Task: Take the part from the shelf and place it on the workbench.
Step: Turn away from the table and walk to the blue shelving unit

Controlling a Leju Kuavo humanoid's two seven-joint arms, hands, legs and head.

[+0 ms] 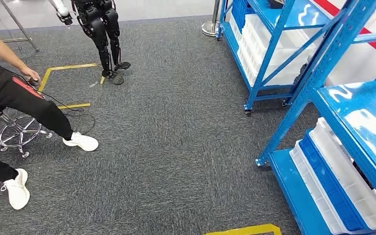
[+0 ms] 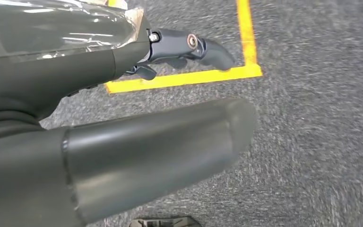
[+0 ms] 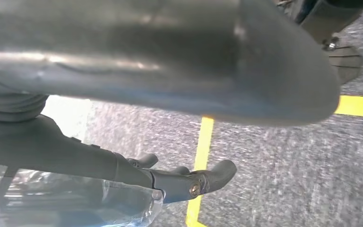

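Head view, looking down across a grey carpeted floor. A blue metal shelf rack fills the side of the scene nearest the robot's right arm. Long white plastic bins and a blue plastic bin lie stacked one on top of another on its lowest level. A second blue rack of the same kind stands just beyond it, also loaded with white bins. The part to be taken cannot be made out, and which bin holds it cannot be told.

Well away from the rack, across the carpet, a person in black trousers and white shoes sits on a chrome stool. Farther from the rack, behind the person, stand the black legs of another humanoid robot, next to yellow tape lines. A strip of yellow floor tape lies on the carpet near the rack's closest foot.

Left wrist view: the left hand hangs above the carpet, thumb and dark fingers stretched out loosely, grasping nothing, over a corner of yellow tape.

Right wrist view: the right hand is likewise released, fingers extended and apart, with nothing in it, above a yellow tape line.
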